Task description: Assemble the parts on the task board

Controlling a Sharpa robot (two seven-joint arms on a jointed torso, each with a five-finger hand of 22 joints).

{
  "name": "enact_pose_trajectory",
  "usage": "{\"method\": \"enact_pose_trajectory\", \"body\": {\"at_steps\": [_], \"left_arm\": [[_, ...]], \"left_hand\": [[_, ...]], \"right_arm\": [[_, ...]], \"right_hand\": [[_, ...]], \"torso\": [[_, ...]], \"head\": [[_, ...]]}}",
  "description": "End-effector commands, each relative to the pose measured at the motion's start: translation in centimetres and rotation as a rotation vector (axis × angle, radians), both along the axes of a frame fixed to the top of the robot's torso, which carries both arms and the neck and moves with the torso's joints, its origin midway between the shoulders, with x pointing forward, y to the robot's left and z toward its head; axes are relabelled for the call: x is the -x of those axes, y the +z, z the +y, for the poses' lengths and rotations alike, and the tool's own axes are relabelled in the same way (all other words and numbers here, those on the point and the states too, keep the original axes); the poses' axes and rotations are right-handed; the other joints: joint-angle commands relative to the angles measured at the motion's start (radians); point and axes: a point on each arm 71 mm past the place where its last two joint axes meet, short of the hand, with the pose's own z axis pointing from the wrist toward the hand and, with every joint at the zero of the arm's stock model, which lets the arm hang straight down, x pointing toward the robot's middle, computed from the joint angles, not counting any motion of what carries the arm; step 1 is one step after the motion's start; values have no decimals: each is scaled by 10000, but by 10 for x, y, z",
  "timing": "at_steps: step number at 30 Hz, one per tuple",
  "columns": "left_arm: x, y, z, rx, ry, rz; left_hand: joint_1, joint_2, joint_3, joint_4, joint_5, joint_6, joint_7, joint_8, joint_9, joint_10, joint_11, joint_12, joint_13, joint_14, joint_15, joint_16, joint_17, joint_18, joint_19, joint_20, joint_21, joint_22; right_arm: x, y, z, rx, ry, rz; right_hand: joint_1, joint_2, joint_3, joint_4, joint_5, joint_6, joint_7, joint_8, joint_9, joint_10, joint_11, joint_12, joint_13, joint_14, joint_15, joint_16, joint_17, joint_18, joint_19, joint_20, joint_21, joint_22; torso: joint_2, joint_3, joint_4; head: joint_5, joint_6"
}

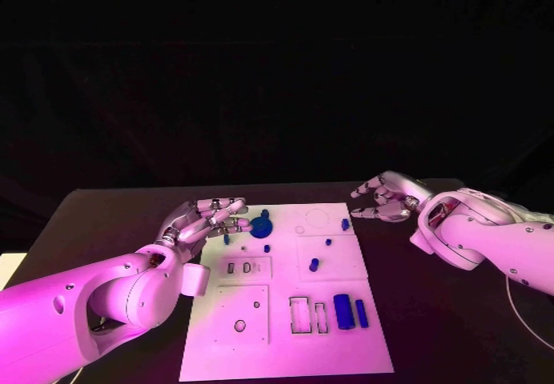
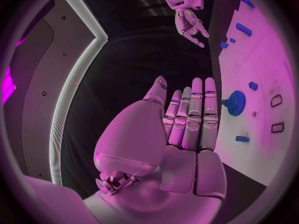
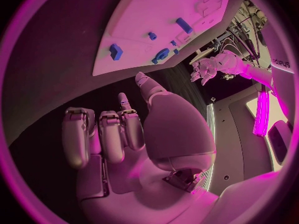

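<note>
The white task board (image 1: 289, 344) lies in the middle of the table. A blue gear (image 1: 261, 226) sits near its far left corner, also seen in the left wrist view (image 2: 235, 102). My left hand (image 1: 208, 222) hovers at the board's left edge just beside the gear, fingers apart and holding nothing (image 2: 187, 124). A small blue piece (image 1: 226, 238) lies on the board under its fingertips. My right hand (image 1: 387, 198) hangs off the board's far right corner, fingers loosely bent and holding nothing (image 3: 118, 134). Two blue cylinders (image 1: 343, 311) lie near the board's right side.
Small blue pieces (image 1: 328, 241) are scattered over the far half of the board. Rectangular slots (image 1: 300, 314) and a round hole (image 1: 239, 326) sit in its near half. The black table (image 1: 115, 216) runs on bare at both sides of the board.
</note>
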Motion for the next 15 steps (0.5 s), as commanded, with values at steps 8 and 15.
{"method": "enact_pose_trajectory", "body": {"at_steps": [8,15], "left_arm": [[-1,0,-1,98,-185,-82],[-2,0,-1,97,-185,-78]], "left_hand": [[103,-1,14,-71,41,-60,-8,-41,1,-104,1,-39,-11,4,56,-36,13,111,57,17,-46,-10],[105,-3,15,-85,41,-60,-11,-41,2,-106,0,-37,-11,6,56,-45,21,111,58,17,-50,-13]], "right_arm": [[-3,-21,-2,29,544,437],[-6,-34,4,105,581,559]], "right_hand": [[155,10,-27,-93,59,79,-7,-9,-16,358,-77,-5,1767,960,-54,31,2338,-63,60,-29,37,380],[210,31,-18,-126,49,86,-8,-18,-18,359,-77,-5,1769,959,-56,30,2336,-64,64,-31,40,390]], "torso": [[-1,14,15],[-9,2,-4]], "head": [[-45,-52],[-10,-92]]}}
